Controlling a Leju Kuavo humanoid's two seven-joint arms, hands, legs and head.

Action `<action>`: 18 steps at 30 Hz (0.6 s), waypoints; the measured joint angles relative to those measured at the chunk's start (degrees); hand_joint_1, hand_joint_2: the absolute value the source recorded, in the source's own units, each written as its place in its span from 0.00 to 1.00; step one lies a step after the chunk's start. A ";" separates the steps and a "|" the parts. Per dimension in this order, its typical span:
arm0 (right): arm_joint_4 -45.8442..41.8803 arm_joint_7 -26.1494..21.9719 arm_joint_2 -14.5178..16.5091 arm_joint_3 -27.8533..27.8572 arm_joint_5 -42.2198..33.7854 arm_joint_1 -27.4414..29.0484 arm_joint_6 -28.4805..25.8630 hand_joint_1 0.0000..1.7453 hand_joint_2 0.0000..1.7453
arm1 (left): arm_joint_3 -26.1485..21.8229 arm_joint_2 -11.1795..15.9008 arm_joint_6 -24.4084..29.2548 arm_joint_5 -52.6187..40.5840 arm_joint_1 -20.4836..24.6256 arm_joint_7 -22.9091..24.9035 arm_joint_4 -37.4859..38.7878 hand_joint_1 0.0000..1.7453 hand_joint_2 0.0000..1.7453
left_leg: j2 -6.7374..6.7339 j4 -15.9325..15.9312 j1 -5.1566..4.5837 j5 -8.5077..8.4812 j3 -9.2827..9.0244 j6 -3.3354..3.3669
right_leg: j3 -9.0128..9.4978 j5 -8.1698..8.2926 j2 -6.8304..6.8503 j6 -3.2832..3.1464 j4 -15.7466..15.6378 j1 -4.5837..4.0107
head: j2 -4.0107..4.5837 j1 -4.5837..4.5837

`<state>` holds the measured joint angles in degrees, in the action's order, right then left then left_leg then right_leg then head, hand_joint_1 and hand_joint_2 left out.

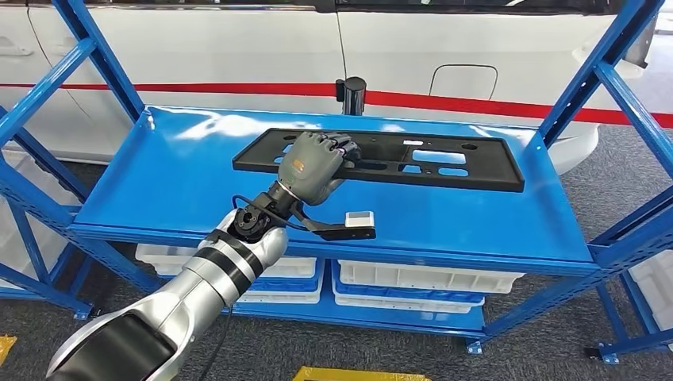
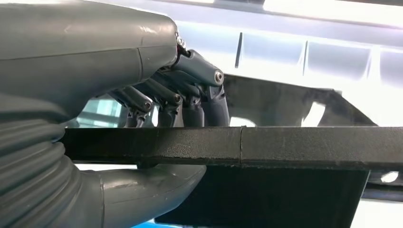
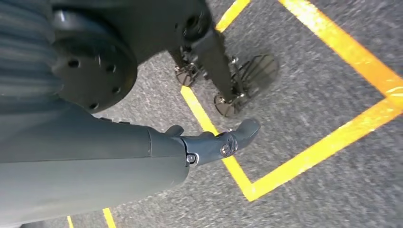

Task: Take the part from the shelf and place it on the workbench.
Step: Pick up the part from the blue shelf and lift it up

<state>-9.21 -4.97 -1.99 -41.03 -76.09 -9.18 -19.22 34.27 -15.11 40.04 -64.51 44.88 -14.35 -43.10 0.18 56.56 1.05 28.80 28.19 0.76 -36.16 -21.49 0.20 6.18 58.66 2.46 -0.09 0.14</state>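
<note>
The left hand (image 1: 313, 168) covers the part's (image 1: 413, 159) near left edge; the right hand's (image 3: 209, 145) other fingers are mostly hidden behind its index finger

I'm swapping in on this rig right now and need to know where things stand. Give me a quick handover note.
Left hand: closed around the near edge of the black part, fingers over the top and thumb underneath, as the left wrist view shows.
Right hand: hangs by the robot's side over grey floor with yellow lines, holding nothing, fingers loosely apart.
Part: flat on the blue shelf, toward its back, not visibly lifted.
Done: reach and grip.
Left: lift the part off the shelf, carry it to the workbench, set it down.
</note>
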 joint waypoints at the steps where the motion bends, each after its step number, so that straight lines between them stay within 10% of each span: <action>1: 0.03 -0.02 0.09 0.00 -0.03 -0.08 0.03 0.00 1.00 | -0.10 0.02 0.00 0.05 0.02 -0.04 0.00 1.00 1.00 | 0.06 0.24 -0.21 0.10 0.36 -0.32 | 0.10 -0.38 -0.13 -0.59 -0.25 -0.10 | 0.00 -0.14; 5: 0.09 -0.02 0.16 0.00 -0.08 -0.21 0.05 0.00 1.00 | -0.74 0.11 0.01 -0.18 0.04 -0.14 -0.03 1.00 1.00 | 0.02 3.10 0.09 2.31 1.66 -1.01 | -0.53 -0.83 -0.30 -3.37 -0.26 -0.07 | 0.00 0.33; 9: 0.09 0.12 0.16 0.00 -0.08 -0.21 0.05 0.00 1.00 | -1.11 0.27 0.00 -0.71 -0.12 -0.08 -0.03 1.00 1.00 | 0.02 17.18 0.05 8.86 8.54 -0.87 | -0.96 -0.48 -0.27 -4.80 -0.28 -0.89 | 0.00 0.47; 11: 0.09 0.22 0.18 0.00 -0.08 -0.20 0.05 0.00 1.00 | -1.21 0.38 0.00 -0.83 -0.28 0.00 -0.03 1.00 1.00 | 0.02 17.21 -0.08 7.00 8.90 -0.27 | -1.16 -0.26 -0.30 -5.12 -0.27 -1.33 | 0.00 0.45; 14: 0.09 0.33 0.33 -0.02 -0.08 -0.23 0.05 0.00 1.00 | -1.29 0.42 0.01 -0.87 -0.14 0.06 -0.04 1.00 1.00 | 0.01 6.68 -0.63 1.27 3.78 1.05 | -1.25 0.15 -0.37 -5.11 -0.26 -1.78 | 0.00 0.42; 18: 0.10 0.36 0.41 -0.03 -0.08 -0.23 0.04 0.00 1.00 | -1.37 0.42 0.01 -0.89 0.02 0.08 -0.07 1.00 1.00 | -0.04 2.56 -1.28 -0.50 2.60 1.17 | -1.70 1.18 -0.26 -3.65 -0.43 -1.83 | 0.00 0.40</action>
<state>-9.11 -4.61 -1.58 -41.05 -76.17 -9.41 -19.17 32.91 -14.70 40.05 -65.40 44.91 -14.27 -43.16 0.14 59.12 -0.23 28.29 30.78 1.94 -37.86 -20.31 -0.05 2.54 58.23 0.64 -0.09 0.54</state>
